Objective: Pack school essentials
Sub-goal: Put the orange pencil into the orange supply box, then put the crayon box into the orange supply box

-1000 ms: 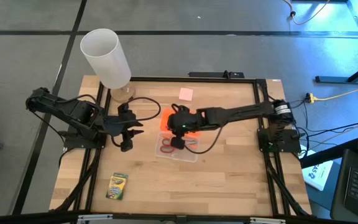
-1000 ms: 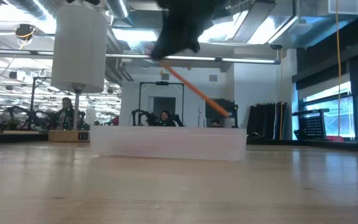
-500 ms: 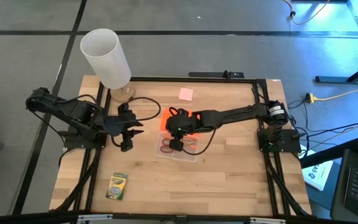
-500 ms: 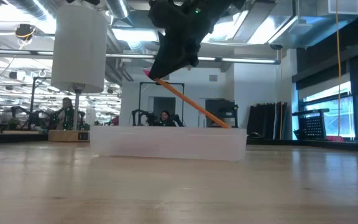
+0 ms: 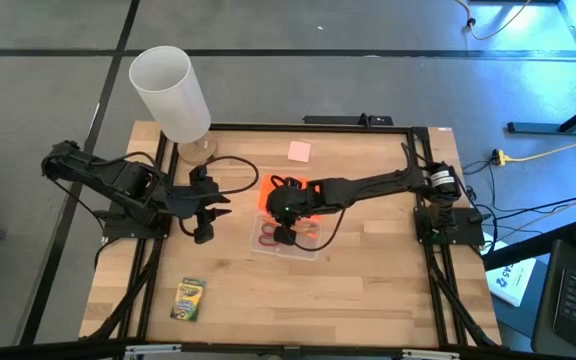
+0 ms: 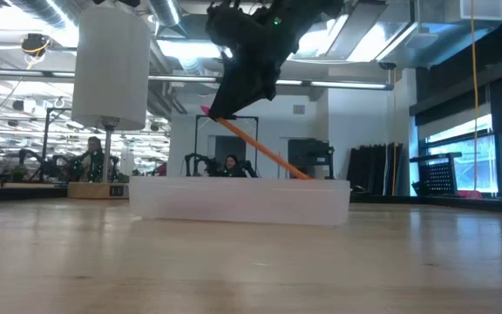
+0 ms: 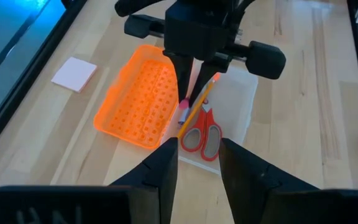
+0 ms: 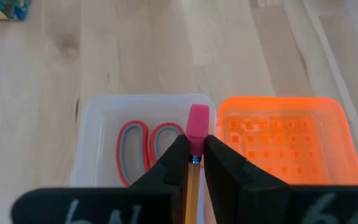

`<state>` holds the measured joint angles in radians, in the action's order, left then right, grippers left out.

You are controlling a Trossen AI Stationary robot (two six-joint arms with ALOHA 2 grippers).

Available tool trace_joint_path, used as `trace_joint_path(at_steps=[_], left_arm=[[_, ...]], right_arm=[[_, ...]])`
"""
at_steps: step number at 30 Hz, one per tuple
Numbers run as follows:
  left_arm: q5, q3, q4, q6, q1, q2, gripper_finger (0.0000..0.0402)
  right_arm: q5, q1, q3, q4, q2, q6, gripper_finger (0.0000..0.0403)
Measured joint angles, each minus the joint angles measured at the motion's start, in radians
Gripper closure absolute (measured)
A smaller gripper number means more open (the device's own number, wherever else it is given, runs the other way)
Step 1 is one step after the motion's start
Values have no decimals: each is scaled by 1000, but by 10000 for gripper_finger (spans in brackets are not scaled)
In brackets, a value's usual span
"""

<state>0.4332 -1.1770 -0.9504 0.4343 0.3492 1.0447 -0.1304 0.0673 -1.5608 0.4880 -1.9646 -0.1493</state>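
R hand (image 8: 192,163) clamped on pencil (image 8: 197,134), over clear box (image 8: 98,115) w/ scissors (image 8: 143,146), orange basket (image 8: 286,140) beside

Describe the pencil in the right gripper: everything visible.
The pencil is thin, orange-yellow, wood-looking, with a pink eraser tip on a metal band. The right gripper is shut on it just below that band, over the clear plastic box. It hangs steeply tilted: eraser end up at the fingers, far end slanting down to about the box's rim in the low view. The red-handled scissors lie in the box under it; whether the pencil touches them or the box cannot be told.
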Motion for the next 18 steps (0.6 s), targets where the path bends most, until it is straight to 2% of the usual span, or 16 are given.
trace_joint_path(at_steps=[8, 18], left_arm=[[0, 0, 0, 0, 0, 0, 292], [0, 0, 0, 1, 0, 0, 292]], right_arm=[[3, -13, 0, -4, -1, -2, 356], [2, -24, 0, 4, -1, -2, 330]])
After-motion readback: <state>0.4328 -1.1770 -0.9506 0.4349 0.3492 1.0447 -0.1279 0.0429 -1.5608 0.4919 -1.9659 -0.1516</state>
